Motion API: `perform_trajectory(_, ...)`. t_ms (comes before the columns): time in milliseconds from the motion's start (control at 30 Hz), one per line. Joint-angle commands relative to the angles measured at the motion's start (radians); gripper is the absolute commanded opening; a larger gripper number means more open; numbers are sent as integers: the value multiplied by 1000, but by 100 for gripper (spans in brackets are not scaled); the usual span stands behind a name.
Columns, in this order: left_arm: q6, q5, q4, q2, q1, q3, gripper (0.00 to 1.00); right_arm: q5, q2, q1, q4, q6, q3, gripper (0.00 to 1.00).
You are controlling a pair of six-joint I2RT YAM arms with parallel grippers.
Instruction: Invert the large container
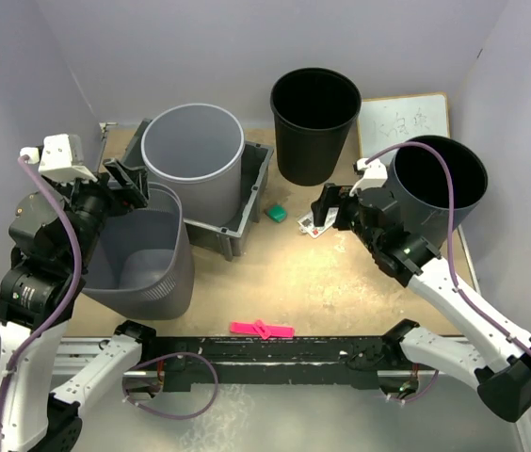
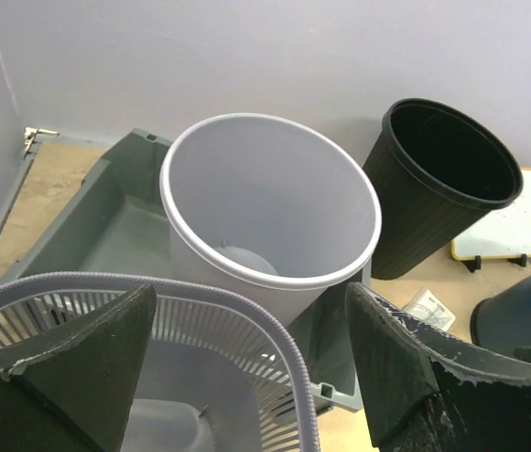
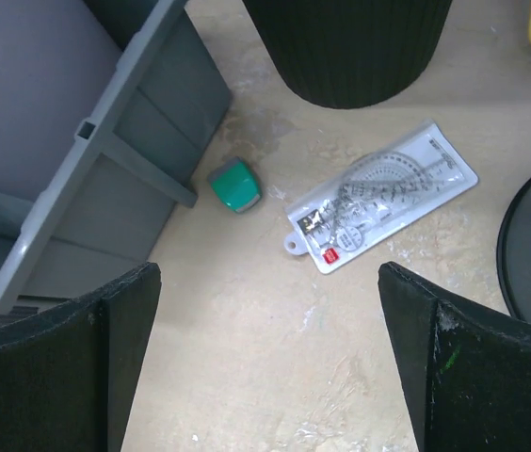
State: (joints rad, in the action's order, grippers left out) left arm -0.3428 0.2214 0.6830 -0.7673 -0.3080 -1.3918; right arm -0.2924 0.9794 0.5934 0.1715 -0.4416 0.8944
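Observation:
A large lavender slatted basket stands open side up at the table's near left. My left gripper is open just above its far rim; in the left wrist view the gripper has one finger over the inside and the other outside, and neither touches the rim. A light grey round bucket stands upright in a grey crate right behind the basket. My right gripper is open and empty above the table.
A black ribbed bin stands at the back centre, a dark grey bin at the right and a small whiteboard behind it. A green block and a packaged protractor set lie mid-table. A pink item lies at the near edge.

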Motion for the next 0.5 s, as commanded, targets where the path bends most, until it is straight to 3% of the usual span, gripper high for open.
perform_trajectory(0,15,74,12,-5,-1,-12,79,-33,-31,-3,-8,-25,-21,100)
perform_trajectory(367,8,78,36,11,-2,-25,79,-27,-29,-3,-11,-35,-31,100)
perform_trajectory(467,29,10,39,3,-1,-5,79,-23,-32,-2,-7,-37,-34,100)
